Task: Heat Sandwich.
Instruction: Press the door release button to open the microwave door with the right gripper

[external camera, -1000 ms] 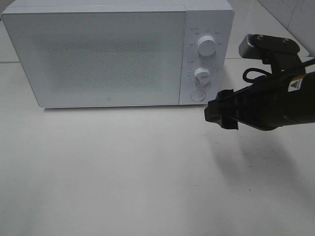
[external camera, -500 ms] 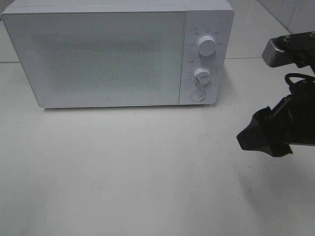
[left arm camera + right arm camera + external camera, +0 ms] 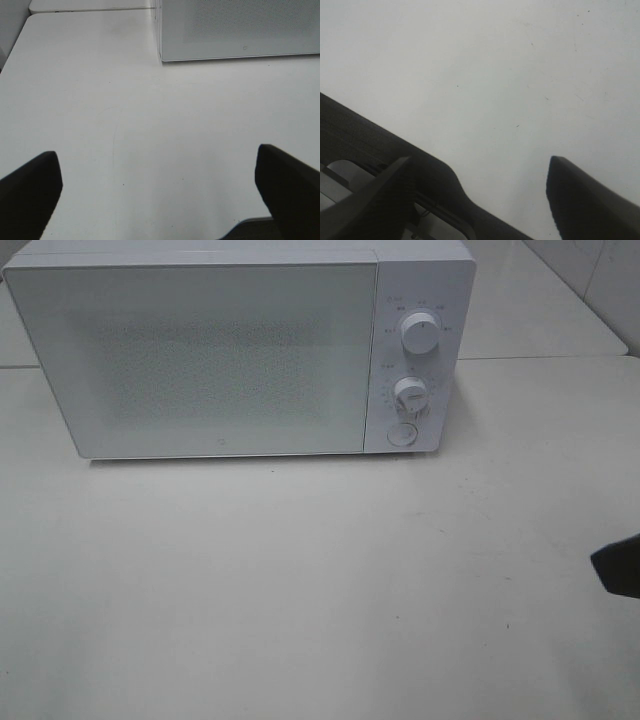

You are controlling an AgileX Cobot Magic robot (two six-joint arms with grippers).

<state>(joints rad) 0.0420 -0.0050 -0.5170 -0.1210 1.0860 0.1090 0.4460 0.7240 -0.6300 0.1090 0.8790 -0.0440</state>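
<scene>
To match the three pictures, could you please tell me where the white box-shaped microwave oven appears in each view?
Exterior high: the white box-shaped microwave oven fills the upper left and middle, door shut.
Left wrist: only a lower front part of the oven shows, across the white table top beyond the open left hand.
Right wrist: not in it; only the right hand and table top.
Shared landmark: the white table top.

The microwave looks smooth plastic, the table and left gripper matt.
</scene>
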